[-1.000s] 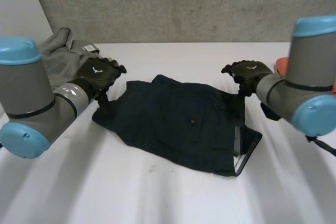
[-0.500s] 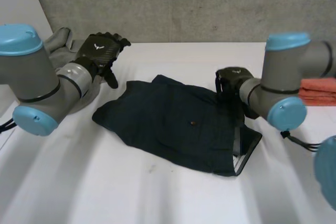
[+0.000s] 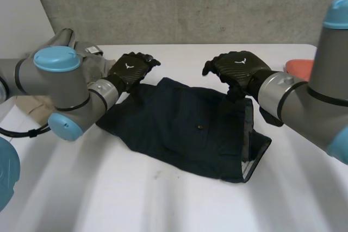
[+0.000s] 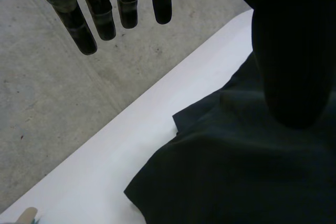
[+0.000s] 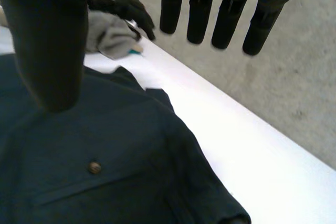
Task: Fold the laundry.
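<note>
Dark navy shorts (image 3: 185,129) lie folded in the middle of the white table (image 3: 136,199), a small button (image 3: 200,127) facing up. My left hand (image 3: 130,69) hovers over their far left corner, fingers (image 4: 105,19) straight and apart from the thumb, holding nothing. The shorts (image 4: 236,171) lie under its palm. My right hand (image 3: 236,70) hangs over the far right edge, open too, with straight fingers (image 5: 231,19) above the cloth (image 5: 105,145) and its button (image 5: 94,167).
A grey garment (image 3: 81,58) lies bunched at the back left behind my left arm, and is seen past the shorts as a grey heap (image 5: 110,35). A red-orange cloth (image 3: 299,68) sits at the right edge. A concrete wall backs the table.
My left hand swung from the back left down to the shorts' far left corner. My right hand rose and shifted left over the far right edge. The shorts have not moved.
</note>
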`<move>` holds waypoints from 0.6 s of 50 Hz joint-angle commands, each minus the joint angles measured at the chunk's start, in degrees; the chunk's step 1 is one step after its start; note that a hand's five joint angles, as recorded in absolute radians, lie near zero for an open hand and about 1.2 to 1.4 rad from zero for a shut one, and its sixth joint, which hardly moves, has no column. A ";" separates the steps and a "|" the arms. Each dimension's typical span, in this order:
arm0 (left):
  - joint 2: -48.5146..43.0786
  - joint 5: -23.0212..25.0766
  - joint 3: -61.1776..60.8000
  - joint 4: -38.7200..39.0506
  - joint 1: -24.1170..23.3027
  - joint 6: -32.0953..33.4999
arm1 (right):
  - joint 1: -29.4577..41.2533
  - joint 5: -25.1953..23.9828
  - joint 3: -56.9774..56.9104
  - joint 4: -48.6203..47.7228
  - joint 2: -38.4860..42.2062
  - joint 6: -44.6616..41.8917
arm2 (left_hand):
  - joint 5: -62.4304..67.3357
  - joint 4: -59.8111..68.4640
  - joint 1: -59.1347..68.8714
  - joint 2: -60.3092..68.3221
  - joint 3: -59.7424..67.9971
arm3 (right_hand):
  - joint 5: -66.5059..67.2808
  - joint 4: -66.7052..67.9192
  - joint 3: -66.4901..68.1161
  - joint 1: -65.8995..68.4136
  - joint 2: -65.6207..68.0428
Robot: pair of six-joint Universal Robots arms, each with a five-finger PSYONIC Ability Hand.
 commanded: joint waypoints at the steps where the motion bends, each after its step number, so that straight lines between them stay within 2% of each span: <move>1: 3.97 -2.48 -1.43 -0.10 -0.14 -0.08 | -2.25 4.32 -16.91 5.26 17.92 3.47 | 0.41 1.54 1.67 1.59 1.36 | -5.86 -6.48 -6.58 -6.53 -6.28; 8: 10.31 -3.81 -7.05 0.08 0.56 -0.35 | -3.49 4.86 -29.15 8.62 30.95 11.57 | 0.25 1.38 1.51 1.43 1.20 | -4.69 -5.31 -5.41 -5.36 -5.11; 18: 12.16 -3.72 -10.14 -0.01 0.30 -0.44 | -4.98 5.65 -34.52 9.15 38.52 12.10 | 0.25 1.38 1.51 1.43 1.20 | 0.17 -0.45 -0.55 -0.50 -0.25; 19: 12.16 -3.72 -10.14 0.07 0.21 -0.44 | -5.07 5.65 -34.61 9.41 38.87 12.10 | 0.24 1.38 1.50 1.43 1.19 | 2.69 2.07 1.97 2.02 2.27; 22: 12.08 -3.81 -10.14 0.25 0.30 -0.44 | -5.25 5.12 -34.88 10.20 39.14 12.10 | 0.24 1.38 1.50 1.43 1.19 | 23.66 23.05 22.95 23.00 23.25; 23: 12.08 -3.81 -9.96 0.34 0.39 -0.44 | -5.25 5.03 -34.88 10.29 38.96 12.10 | 0.24 1.38 1.50 1.43 1.19 | 32.06 31.45 31.35 31.40 31.65; 24: 12.08 -3.81 -9.87 0.43 0.47 -0.52 | -5.33 4.94 -34.88 10.38 38.27 12.10 | 0.24 1.38 1.50 1.43 1.19 | 50.63 50.02 49.91 49.97 50.22; 25: 11.99 -3.90 -9.70 0.43 0.48 -0.44 | -5.33 4.94 -34.88 10.47 37.74 12.10 | 0.24 1.38 1.50 1.43 1.19 | 57.25 56.64 56.54 56.59 56.84; 30: 11.64 -3.99 -7.94 0.60 0.56 -0.35 | -4.81 4.24 -30.67 9.94 28.70 10.52 | 0.08 1.21 1.34 1.26 1.03 | 57.32 56.70 56.60 56.65 56.91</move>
